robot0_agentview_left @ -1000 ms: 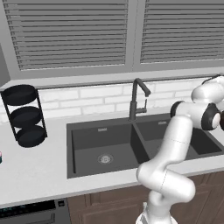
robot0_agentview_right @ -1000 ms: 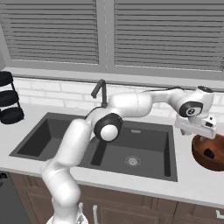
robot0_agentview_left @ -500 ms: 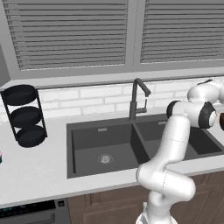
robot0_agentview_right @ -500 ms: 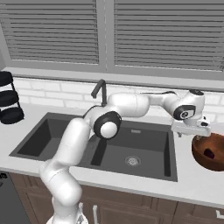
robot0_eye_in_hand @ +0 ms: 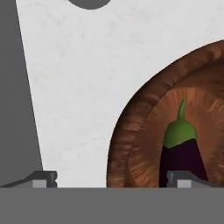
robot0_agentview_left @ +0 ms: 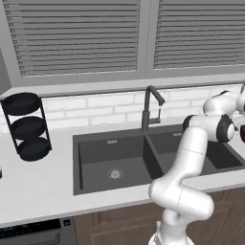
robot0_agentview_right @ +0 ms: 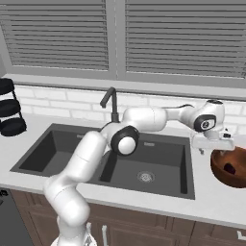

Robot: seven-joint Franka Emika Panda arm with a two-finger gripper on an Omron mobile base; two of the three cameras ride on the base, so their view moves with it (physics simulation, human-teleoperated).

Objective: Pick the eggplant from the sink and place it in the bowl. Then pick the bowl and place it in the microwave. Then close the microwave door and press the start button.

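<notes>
Your hand [robot0_agentview_right: 216, 144] hangs over the near-left rim of the bowl [robot0_agentview_right: 231, 168], which sits on the pale surface [robot0_agentview_right: 211, 199] just to the right of the sink [robot0_agentview_right: 158, 166]. Its jaws stand wide apart with nothing between them. The eggplant [robot0_eye_in_hand: 181, 153] lies inside the bowl, and the hand view gives you the clearest look at it: glossy purple body, green cap and a thin stem pointing toward the top of that picture, resting on the ribbed brown wood. One fingertip [robot0_eye_in_hand: 186, 179] sits right in front of the eggplant's lower end, the other [robot0_eye_in_hand: 41, 179] out over bare surface, so the bowl's rim falls between them. The right base view shows only a small dark shape in the bowl's hollow, too small to read as the vegetable, but it does show you the whole arm reaching across the right basin. In the left base view you get the faucet [robot0_agentview_left: 150, 110], both basins with the steel drain [robot0_agentview_left: 115, 173] in the left one, and the black tiered rack [robot0_agentview_left: 26, 127] at the far left of the surface; there the arm runs off the right edge.
</notes>
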